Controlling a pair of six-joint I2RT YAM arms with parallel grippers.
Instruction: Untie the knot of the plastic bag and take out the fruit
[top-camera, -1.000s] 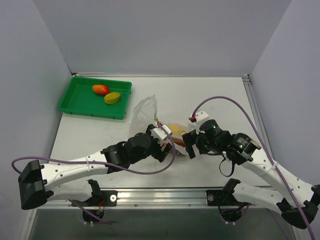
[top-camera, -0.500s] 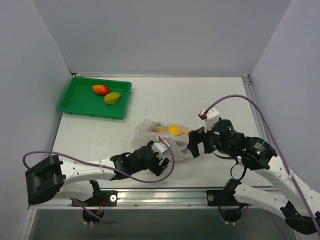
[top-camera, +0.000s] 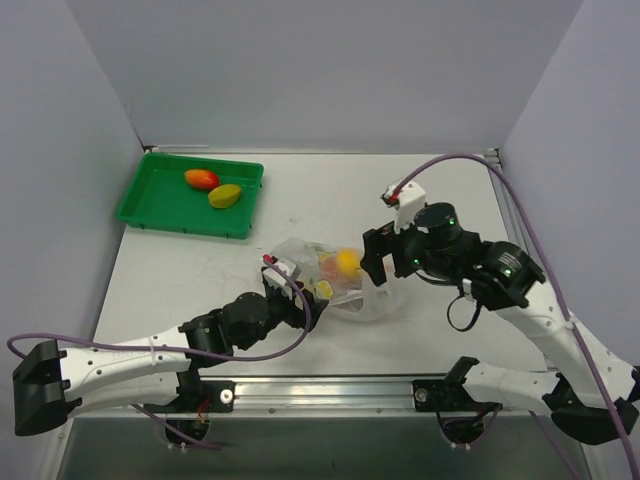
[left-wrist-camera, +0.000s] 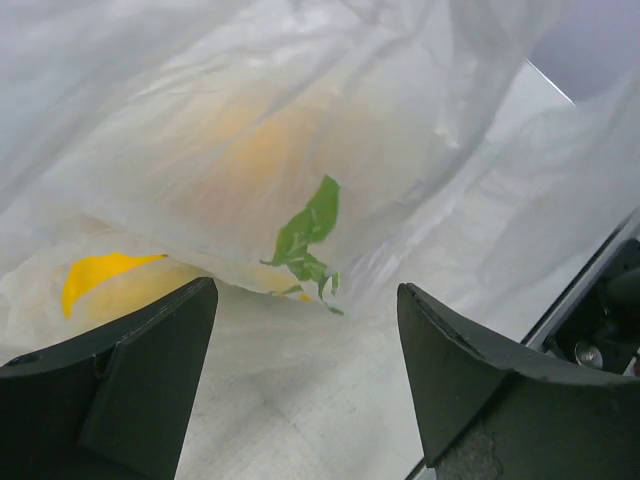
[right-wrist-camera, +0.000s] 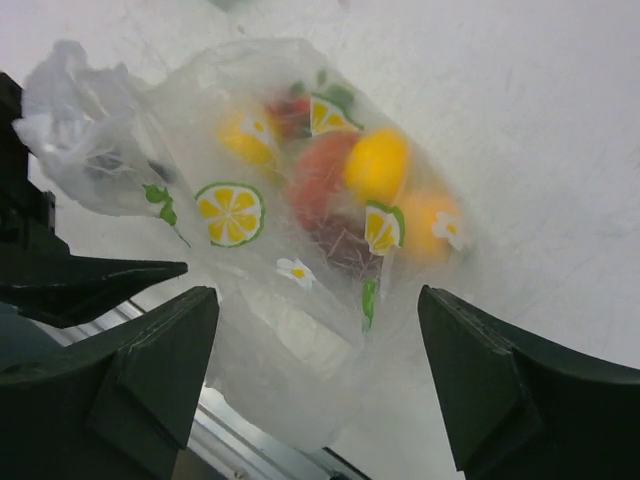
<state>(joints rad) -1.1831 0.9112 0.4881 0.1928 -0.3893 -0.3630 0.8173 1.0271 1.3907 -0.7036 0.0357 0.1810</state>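
White table (top-camera: 450, 190), grey walls on three sides. At far left we note one green tray (top-camera: 160, 200) holding two mangoes, one red-orange (top-camera: 201, 179) and one yellow-green (top-camera: 224, 196), well apart from the work.

Next, the left gripper (left-wrist-camera: 305, 295): its jaws are spread, with the bag (right-wrist-camera: 300, 330) just ahead of them and nothing clamped. One bag lies mid-table between the two grippers. Its bunched end, which we take for the knot (right-wrist-camera: 75, 130), points toward the left arm; we cannot tell whether it is tied. The fruit (right-wrist-camera: 375, 165) is all inside: we count about five pieces through the film, though printed lemon slices blur the count.

At right, the right gripper (right-wrist-camera: 315, 298) hangs over the bag, jaws wide, grasping nothing.

Risks, in our judgement: either gripper may pinch film over the fruit instead of the knot, tightening it; the thin plastic may tear under opposed pulls; the bag, near the front edge, may slide off.
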